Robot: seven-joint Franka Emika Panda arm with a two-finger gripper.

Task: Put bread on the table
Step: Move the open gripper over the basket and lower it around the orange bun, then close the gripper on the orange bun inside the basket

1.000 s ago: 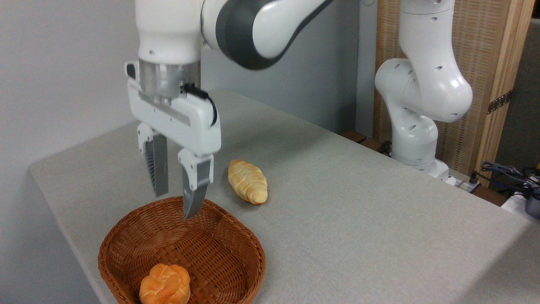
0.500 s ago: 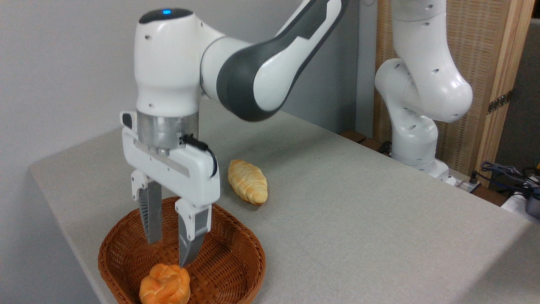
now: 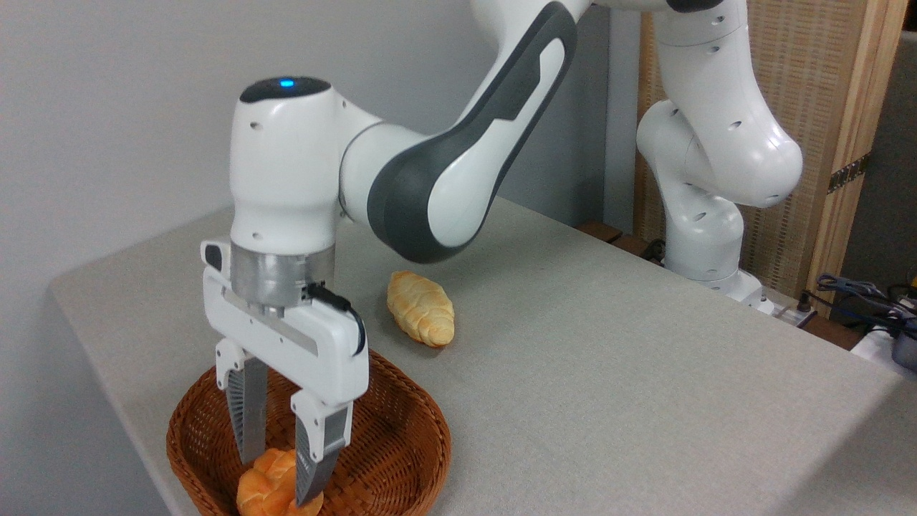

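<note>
The bread (image 3: 259, 493), a small round knotted orange-golden bun, lies at the front of the brown wicker basket (image 3: 401, 437) near the table's front left corner. My gripper (image 3: 278, 480) points down at a slight tilt into the basket and is open. One finger (image 3: 247, 423) stands on the bun's left side, the other one on its right, in front of part of the bun. Whether the fingers touch the bun cannot be told. The table (image 3: 609, 358) is covered in light grey-beige fabric.
A longer, paler braided loaf (image 3: 420, 308) lies on the table just behind the basket. The arm's white base (image 3: 706, 236) stands at the table's far right edge, with cables (image 3: 860, 294) beyond it. A wall runs behind the table.
My gripper has come down from above the basket's rear rim into the basket and a little forward. Its open fingers now straddle the bun. The bun and the loaf have not moved.
</note>
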